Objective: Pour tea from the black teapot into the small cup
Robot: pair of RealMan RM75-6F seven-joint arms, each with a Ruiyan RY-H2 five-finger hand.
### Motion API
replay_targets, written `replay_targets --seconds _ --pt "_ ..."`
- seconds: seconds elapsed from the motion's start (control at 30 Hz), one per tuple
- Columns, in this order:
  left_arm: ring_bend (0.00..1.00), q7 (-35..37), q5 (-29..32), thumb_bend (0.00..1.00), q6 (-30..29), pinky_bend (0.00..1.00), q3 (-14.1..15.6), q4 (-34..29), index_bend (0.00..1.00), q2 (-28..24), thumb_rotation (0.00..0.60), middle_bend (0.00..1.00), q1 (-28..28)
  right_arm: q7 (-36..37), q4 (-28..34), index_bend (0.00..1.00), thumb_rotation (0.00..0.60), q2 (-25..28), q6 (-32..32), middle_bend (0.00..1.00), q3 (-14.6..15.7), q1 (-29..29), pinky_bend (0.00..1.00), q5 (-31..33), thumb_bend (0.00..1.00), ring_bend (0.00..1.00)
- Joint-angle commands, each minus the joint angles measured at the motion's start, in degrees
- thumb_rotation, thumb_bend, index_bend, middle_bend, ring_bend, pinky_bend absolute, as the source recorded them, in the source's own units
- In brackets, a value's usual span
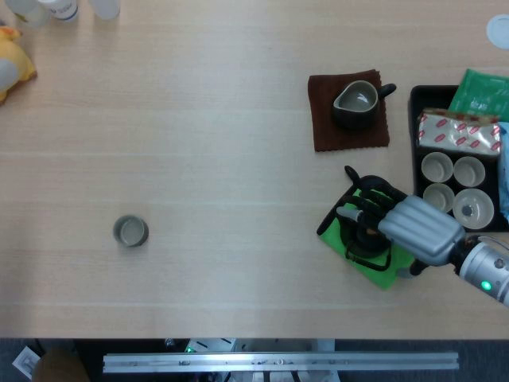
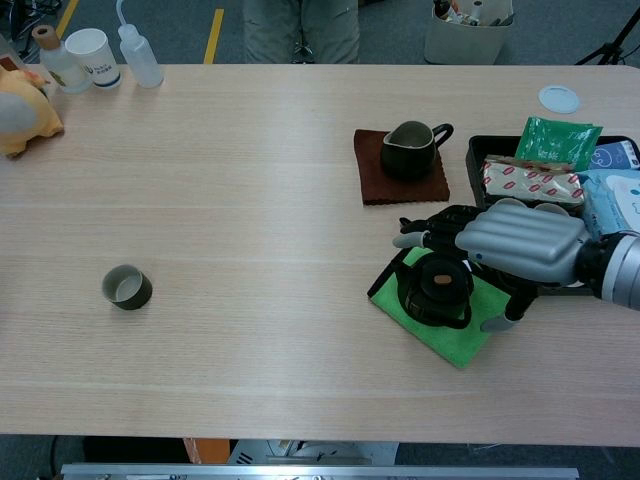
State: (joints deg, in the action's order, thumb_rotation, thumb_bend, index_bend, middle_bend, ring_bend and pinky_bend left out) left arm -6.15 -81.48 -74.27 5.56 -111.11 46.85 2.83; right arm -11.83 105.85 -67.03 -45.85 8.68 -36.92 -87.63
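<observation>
- Black teapot (image 2: 437, 291) sits upright on a green cloth (image 2: 455, 338), right-front part of the desk (image 2: 250, 200). Lid on, handle loop visible at its near side.
- Right hand (image 2: 518, 243) hovers over the teapot's far-right side, palm down. Fingers (image 2: 432, 236) stretched out toward the left, slightly apart, holding nothing. In the head view the hand (image 1: 419, 228) covers the pot's right half; cannot tell if the fingers touch the pot there.
- Thumb hangs down at the cloth's right edge, apart from the pot.
- Left hand: not visible in either view.
- Small cup (image 2: 127, 287) stands alone at the left-front of the desk, upright, well apart from the teapot.
- Dark pitcher (image 2: 410, 148) on a brown mat (image 2: 375, 180), just behind the green cloth.
- Black tray (image 2: 478, 165) at the right edge holds white cups (image 1: 437, 167) and packets (image 2: 528, 179); the hand overlaps its near-left corner in the chest view.
- Far-left corner: bottles (image 2: 140, 58), paper cup (image 2: 94, 52), yellow plush toy (image 2: 22, 110).
</observation>
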Motion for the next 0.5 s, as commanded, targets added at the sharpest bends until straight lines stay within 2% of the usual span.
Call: replay_targets --seconds 0.03,0.17,0.5 --pt "0.28 0.02 -0.09 0.28 -0.13 0.21 0.02 -0.11 0.23 -0.09 0.600 0.27 -0.05 -0.33 -0.28 0.00 0.600 0.24 0.11 0.01 0.22 0.16 0.00 -0.28 0.00 0.00" --pt "0.28 0.35 0.04 0.28 -0.29 0.21 0.13 -0.05 0.23 -0.35 0.600 0.27 -0.25 -3.82 -2.24 0.00 0.600 -0.02 1.36 0.00 0.24 0.27 0.00 1.95 0.00 0.00" --pt "0.28 0.56 0.25 0.28 -0.29 0.21 0.24 -0.16 0.23 -0.62 0.600 0.27 -0.38 -9.74 -4.73 0.00 0.600 -3.63 1.09 0.00 -2.00 0.74 0.00 7.76 0.00 0.00"
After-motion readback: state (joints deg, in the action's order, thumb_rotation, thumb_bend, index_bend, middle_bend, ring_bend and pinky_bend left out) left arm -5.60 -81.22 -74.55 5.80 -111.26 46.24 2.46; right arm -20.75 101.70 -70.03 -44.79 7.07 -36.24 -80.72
